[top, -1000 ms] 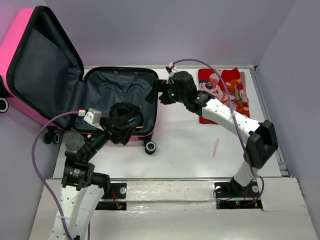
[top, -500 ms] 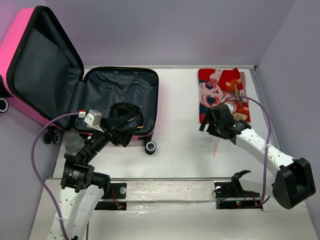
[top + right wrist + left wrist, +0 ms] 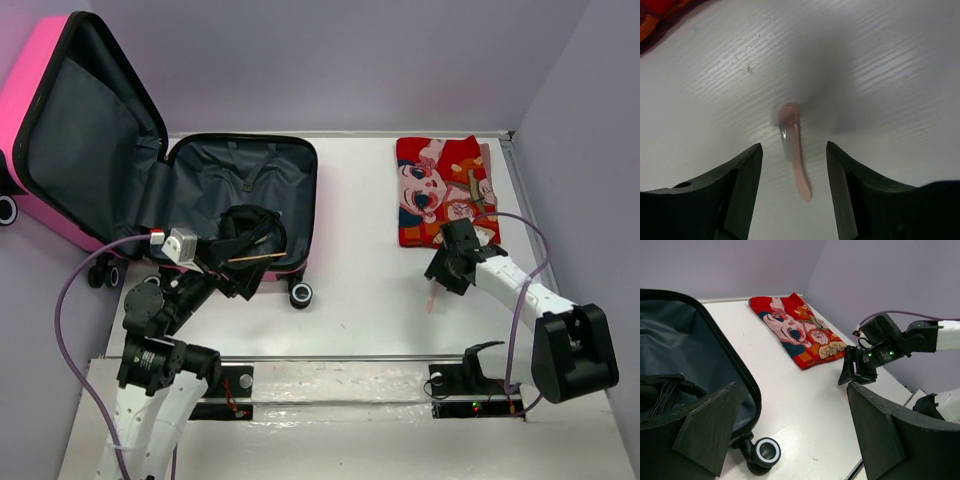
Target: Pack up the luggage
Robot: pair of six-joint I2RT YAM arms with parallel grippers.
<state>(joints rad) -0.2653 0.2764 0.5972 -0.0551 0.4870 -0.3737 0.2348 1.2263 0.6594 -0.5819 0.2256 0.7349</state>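
One black bundle (image 3: 248,222) lies in the luggage (image 3: 240,165).

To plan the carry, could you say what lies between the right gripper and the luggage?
Bare table only, from right gripper to luggage, as the top view shows.

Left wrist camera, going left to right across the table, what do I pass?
luggage, lid open → red cartoon-print cloth → right gripper
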